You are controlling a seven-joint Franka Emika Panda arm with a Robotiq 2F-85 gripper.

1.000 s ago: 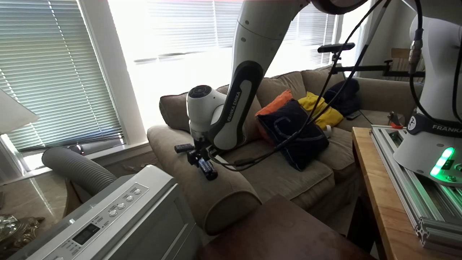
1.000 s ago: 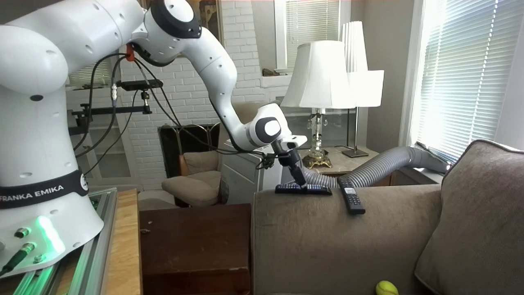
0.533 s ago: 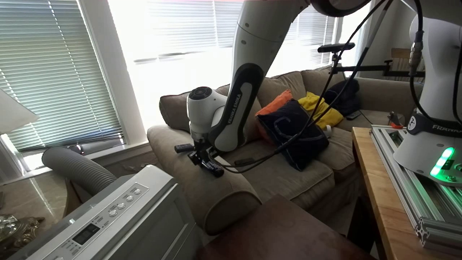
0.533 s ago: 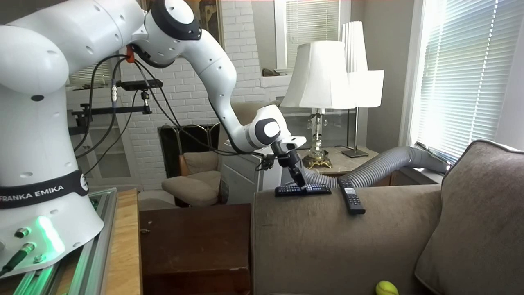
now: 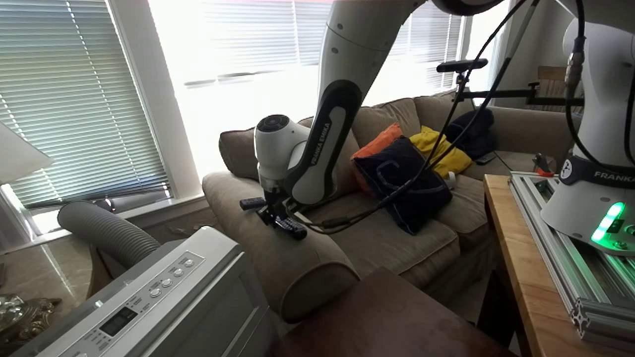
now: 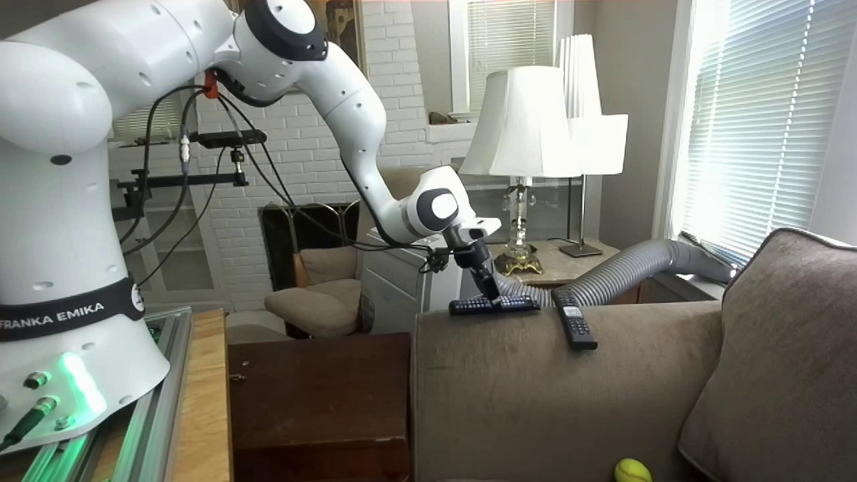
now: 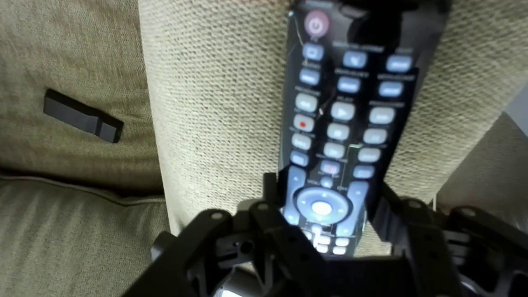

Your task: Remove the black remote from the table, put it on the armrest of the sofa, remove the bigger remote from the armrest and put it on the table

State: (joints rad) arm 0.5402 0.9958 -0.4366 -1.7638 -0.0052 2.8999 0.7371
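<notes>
Casing, smooth, white and rounded, covers the robot arm (image 6: 167, 43) at the left of an exterior view, and the black band (image 6: 73, 314) round its base reads "FRANKA EMIKA". Next comes the edge of a bench (image 6: 204, 402) in light, grained wood, then the table (image 6: 321, 391), dark brown, flat and faintly scuffed. Right of that rises the armrest (image 6: 495, 388) of the sofa (image 5: 379, 248), broad and padded in grey-tan fabric, whose coarse weave shows in the wrist view. Over it the gripper (image 7: 326, 189), black and jointed, clasps the bigger remote (image 7: 342, 132) by both long sides; whether the remote touches the fabric, I cannot tell. That remote is a long, glossy, dark bar with rows of rounded pale buttons and a ring-shaped pad; on it I can read a power symbol on a reddish key, a play triangle, a red record dot, "VOL" and what looks like "CH", while the smaller labels are too blurred. Behind, a lamp (image 6: 519, 127) has a flaring white shade on a clear, faceted stem. Farther right the black remote (image 6: 576, 326), shorter, lies slantwise on the armrest, showing a pale screen and small keys. Past it curves a grey ribbed hose (image 6: 629, 268), a yellow-green ball (image 6: 631, 470) sits low by the armrest, and a plump cushion (image 6: 783, 348) with piped edges fills the far right
</notes>
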